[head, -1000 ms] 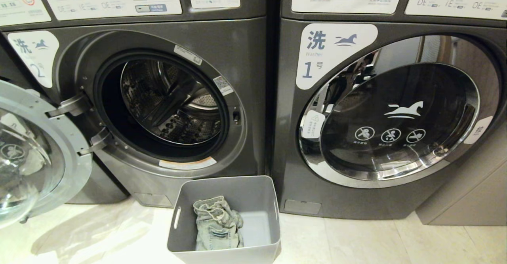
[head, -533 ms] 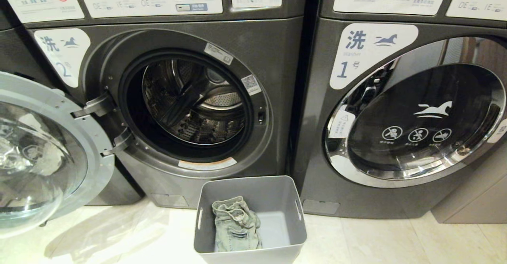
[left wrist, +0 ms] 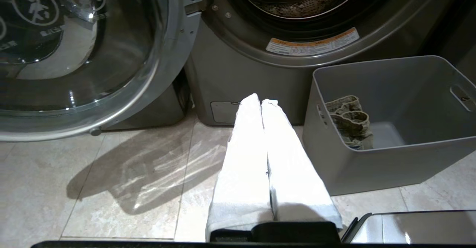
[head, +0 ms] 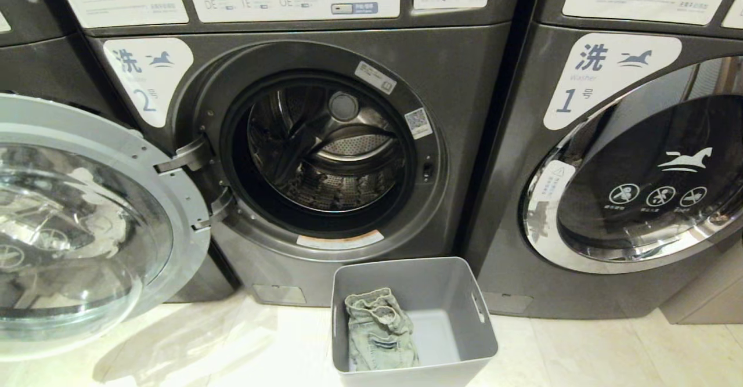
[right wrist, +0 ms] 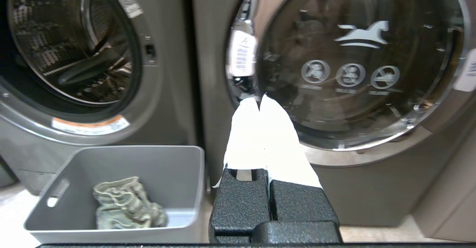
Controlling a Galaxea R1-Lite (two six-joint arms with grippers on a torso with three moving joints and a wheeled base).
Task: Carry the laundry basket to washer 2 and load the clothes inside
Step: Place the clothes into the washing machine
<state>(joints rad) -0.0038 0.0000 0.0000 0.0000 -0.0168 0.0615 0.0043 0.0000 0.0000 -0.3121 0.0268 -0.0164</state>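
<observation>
Basket [head: 458,340] on floor before washer 2 [head: 325,155], door open; we see denim [head: 380,332] inside. Left gripper [left wrist: 260,101], right gripper [right wrist: 259,101] closed, empty.

Dark grey washer no. 1 [head: 633,172], chrome-ringed door shut, stands right of an open-doored machine w/ glass door [head: 75,224] swung left. Pale glossy tile floor [head: 232,346] below, light glare left.

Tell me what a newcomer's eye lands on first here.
Washer 2 gapes at centre, its round glass door swung wide to the left and its steel drum bare. On the floor just below it to the right stands the grey laundry basket, with the pale denim clothes crumpled in its left half. Washer 1 on the right is closed.
</observation>
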